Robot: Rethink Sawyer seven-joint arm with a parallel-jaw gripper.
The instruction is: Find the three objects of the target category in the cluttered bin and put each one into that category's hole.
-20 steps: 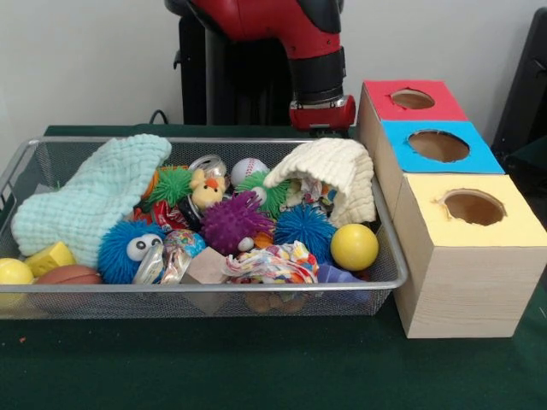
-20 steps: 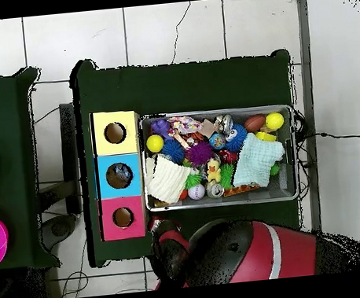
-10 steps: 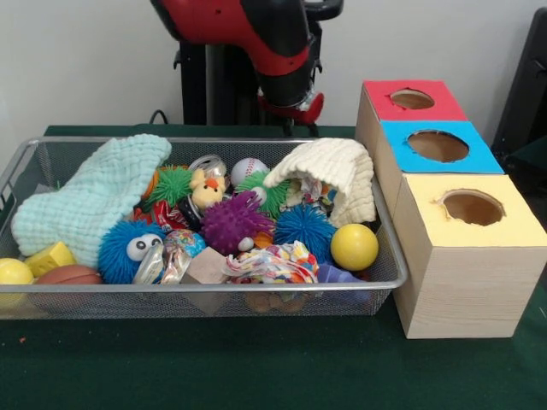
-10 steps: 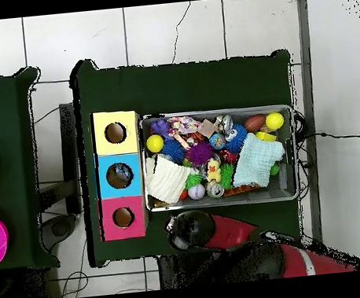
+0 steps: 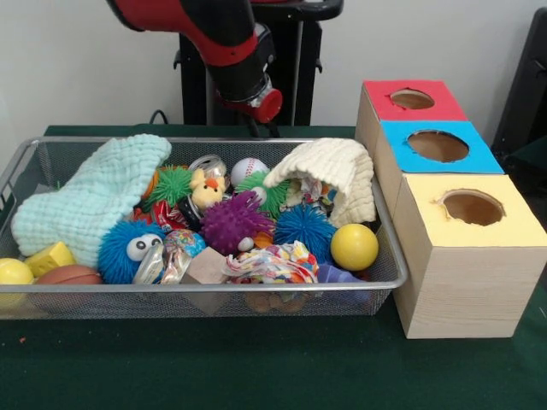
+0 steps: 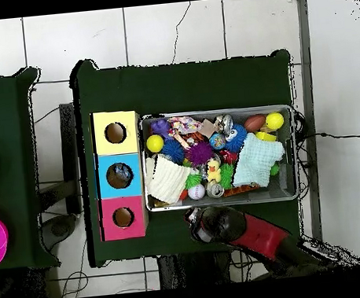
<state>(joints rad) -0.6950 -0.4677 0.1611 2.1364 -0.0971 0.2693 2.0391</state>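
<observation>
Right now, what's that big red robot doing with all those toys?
The red robot arm hangs behind the wire bin, above its back edge, and is not touching anything. The bin is full of toys: spiky balls, a yellow ball, a baseball and two cloths. Beside it stands a box with red, blue and yellow holes. No toy is being carried at the moment.

The red and black arm (image 5: pixel 201 26) is reaching down from the upper left in the front view, its last link slanting toward the lower right and ending in a red-ringed wrist (image 5: pixel 256 101). Below it the gripper (image 5: pixel 259 128) is showing only as a dark stub. From overhead, the arm (image 6: pixel 258 235) is lying diagonally, its round end (image 6: pixel 208 222) pointing up-left.
</observation>
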